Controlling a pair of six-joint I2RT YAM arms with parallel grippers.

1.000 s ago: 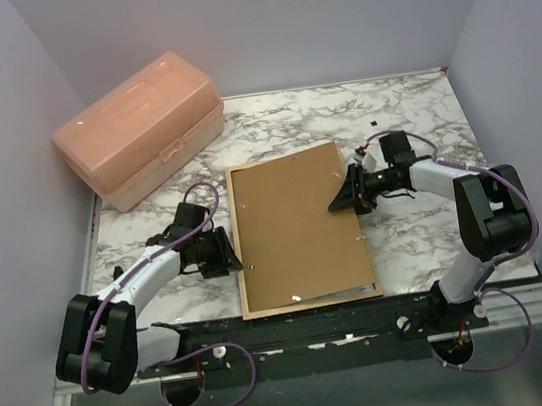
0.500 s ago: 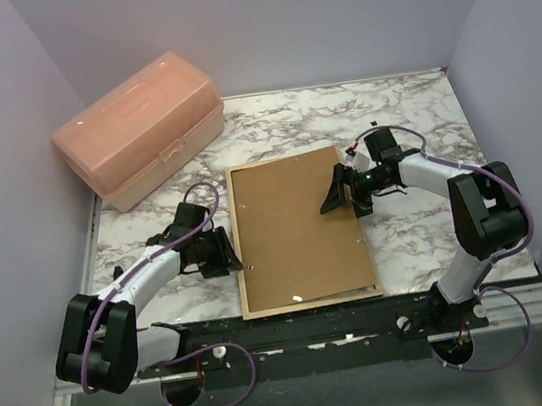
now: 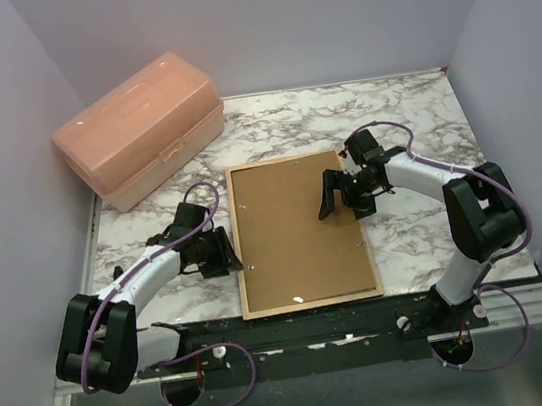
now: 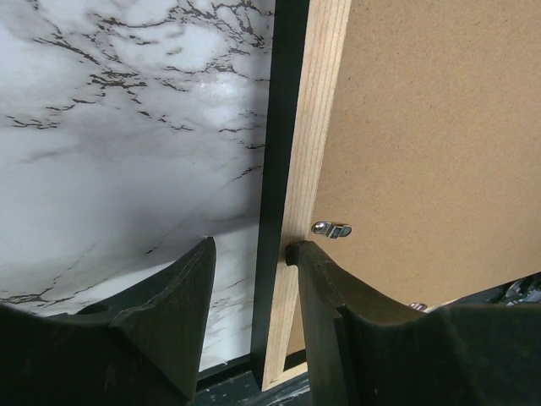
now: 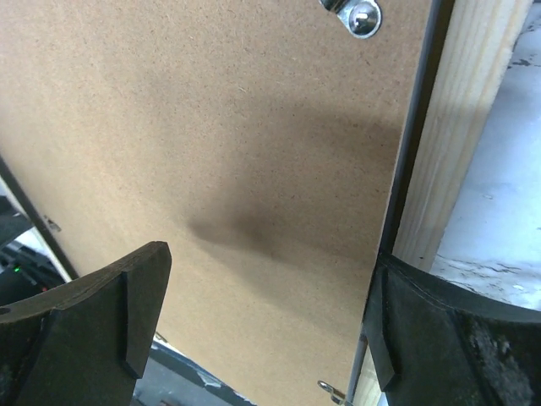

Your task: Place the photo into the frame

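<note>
The frame [image 3: 239, 253] lies face down on the marble table, its tan wood back up. The brown backing board [image 3: 290, 231] sits square inside it. The photo is hidden. My left gripper [image 3: 220, 254] is open at the frame's left rail. In the left wrist view [image 4: 252, 249] one finger is over the marble and the other touches the wood rail [image 4: 317, 127]. My right gripper [image 3: 343, 198] is open over the board's right part. In the right wrist view [image 5: 266, 262] it spans the board [image 5: 211, 127], with one finger at the right rail [image 5: 473, 127].
A pink plastic box [image 3: 140, 131] stands at the back left. Small metal turn clips [image 4: 331, 228] [image 5: 359, 15] sit on the frame's back. Marble table [image 3: 401, 124] lies right of the frame. A black strip [image 3: 318, 323] runs along the near edge. Walls close in on both sides.
My right gripper has turned and come down over the board's right part. The skewed backing board now lies square inside the frame. The left arm has not moved.
</note>
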